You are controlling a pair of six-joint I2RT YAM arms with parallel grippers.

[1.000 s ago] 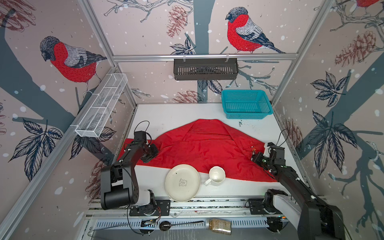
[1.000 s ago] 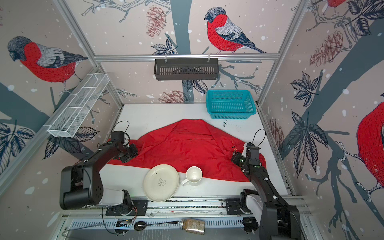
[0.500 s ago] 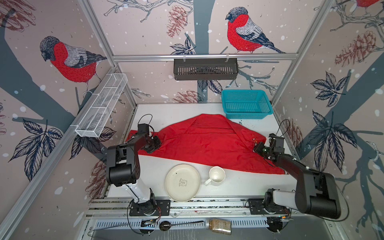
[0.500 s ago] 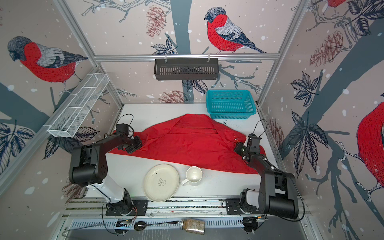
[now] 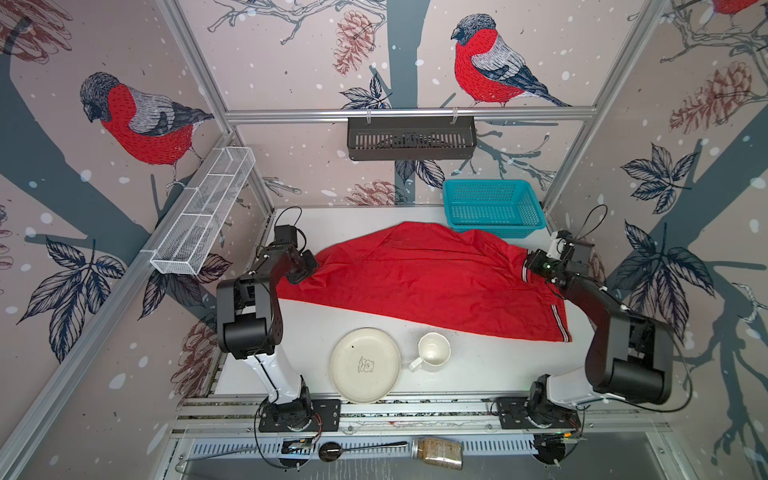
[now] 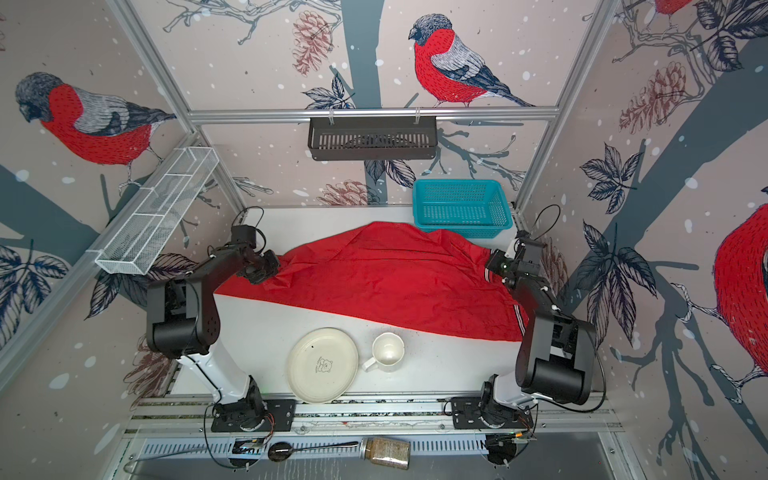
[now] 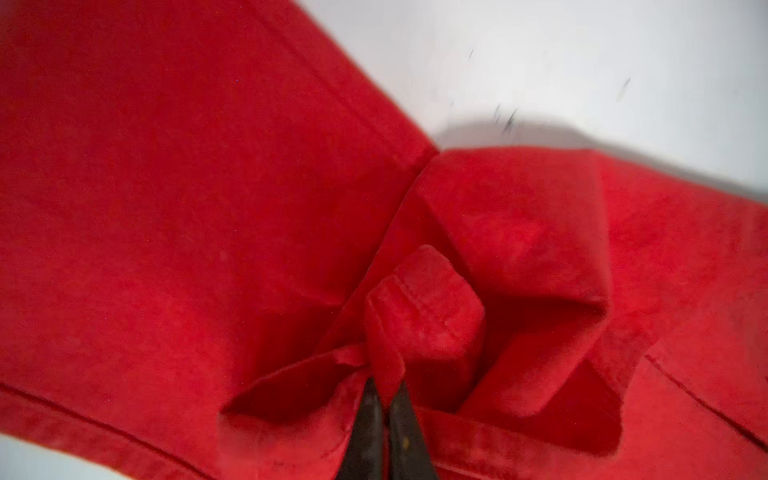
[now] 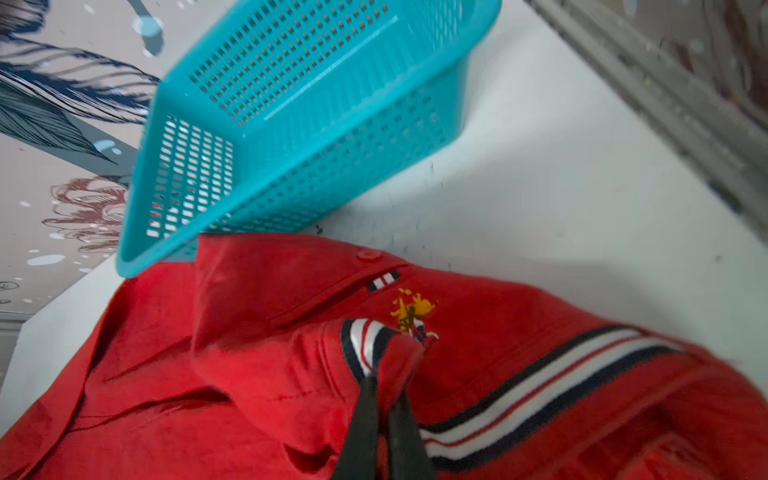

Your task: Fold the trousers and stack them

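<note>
Trousers (image 5: 419, 278), thin, likely light and floppy, clamped at opposite edges by left gripper (image 5: 309, 267) and right gripper (image 5: 528, 266).

trousers (image 5: 419, 282) spread across the middle of the table (image 5: 478, 370); basket (image 5: 492, 205) at its far right corner; plate (image 5: 365, 365) and mug (image 5: 432, 350) along the near edge.

Both top views sit high up at the front, looking down over the whole table (image 5: 498, 368); near-identical, just shifted sideways; left wrist cam is right up against the trousers (image 7: 166, 208); right wrist cam's close too, sharing trousers and blue basket (image 8: 311, 137) with them.
</note>
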